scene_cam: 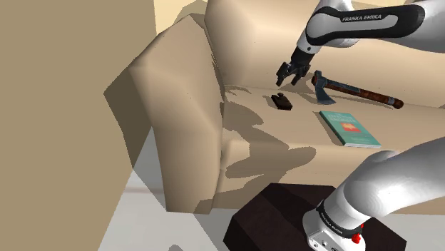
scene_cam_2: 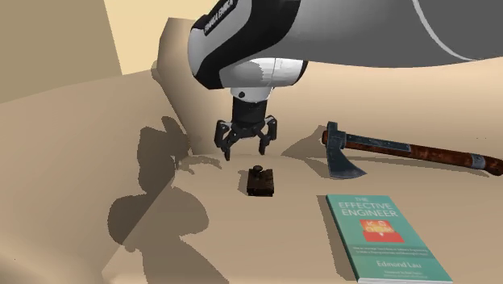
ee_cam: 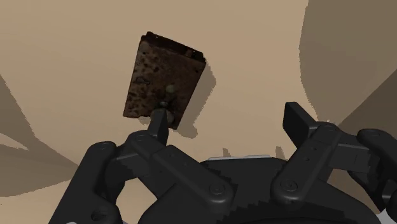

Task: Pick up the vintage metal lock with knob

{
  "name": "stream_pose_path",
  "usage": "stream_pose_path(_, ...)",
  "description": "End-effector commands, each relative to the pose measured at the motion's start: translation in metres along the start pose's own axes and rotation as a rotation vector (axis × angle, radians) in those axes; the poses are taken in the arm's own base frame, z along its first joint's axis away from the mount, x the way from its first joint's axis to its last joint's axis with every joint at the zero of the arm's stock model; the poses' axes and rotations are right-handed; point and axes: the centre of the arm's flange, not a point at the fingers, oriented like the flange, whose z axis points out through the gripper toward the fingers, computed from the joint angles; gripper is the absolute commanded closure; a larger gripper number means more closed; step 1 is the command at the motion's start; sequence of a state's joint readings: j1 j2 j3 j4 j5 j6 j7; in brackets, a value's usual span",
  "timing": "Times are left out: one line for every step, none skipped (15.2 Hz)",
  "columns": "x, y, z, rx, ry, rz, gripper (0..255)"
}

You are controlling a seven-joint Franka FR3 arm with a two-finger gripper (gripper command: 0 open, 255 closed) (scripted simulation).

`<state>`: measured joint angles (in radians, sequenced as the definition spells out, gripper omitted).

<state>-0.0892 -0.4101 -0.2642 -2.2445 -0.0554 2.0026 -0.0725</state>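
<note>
The lock [scene_cam: 282, 102] is a small, dark, rusty brown block with a little knob on top, lying flat on the beige sofa seat [scene_cam: 299, 139]. In the second exterior view the lock [scene_cam_2: 260, 181] sits just below my gripper [scene_cam_2: 244, 148], which hangs a short way above it without touching. My gripper [scene_cam: 289, 77] is open and holds nothing. In the wrist view the lock [ee_cam: 162, 76] lies ahead of one finger [ee_cam: 158, 125] rather than centred in my gripper [ee_cam: 227, 124].
An axe [scene_cam: 354, 88] with a dark red-brown handle lies on the seat behind the lock, near the backrest. A teal book [scene_cam_2: 383, 238] lies flat nearer the seat's front. The sofa's padded armrest [scene_cam: 178, 85] rises beside the lock. My dark stand [scene_cam: 285, 221] sits in front.
</note>
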Motion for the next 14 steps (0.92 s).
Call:
stream_pose_path(0.011, 0.015, 0.018, -0.013, -0.001, 0.001, 0)
stream_pose_path(0.017, 0.023, 0.025, -0.019, -0.002, 0.002, 0)
stream_pose_path(0.024, 0.031, 0.032, -0.025, -0.002, 0.003, 0)
stream_pose_path(0.030, 0.040, 0.039, -0.031, -0.003, 0.003, 0)
stream_pose_path(0.036, 0.048, 0.046, -0.037, -0.003, 0.004, 0)
stream_pose_path(0.043, 0.057, 0.052, -0.043, -0.004, 0.005, 0)
stream_pose_path(0.043, 0.058, 0.053, -0.044, -0.004, 0.005, 0)
stream_pose_path(0.043, 0.058, 0.058, -0.044, -0.004, 0.005, 0)
stream_pose_path(0.042, 0.058, 0.064, -0.044, -0.004, 0.005, 0)
stream_pose_path(0.041, 0.058, 0.069, -0.044, -0.004, 0.005, 0)
stream_pose_path(0.040, 0.059, 0.074, -0.044, -0.004, 0.005, 0)
stream_pose_path(0.039, 0.059, 0.079, -0.044, -0.004, 0.005, 0)
stream_pose_path(0.038, 0.059, 0.084, -0.044, -0.004, 0.005, 0)
stream_pose_path(0.037, 0.059, 0.093, -0.044, -0.004, 0.005, 0)
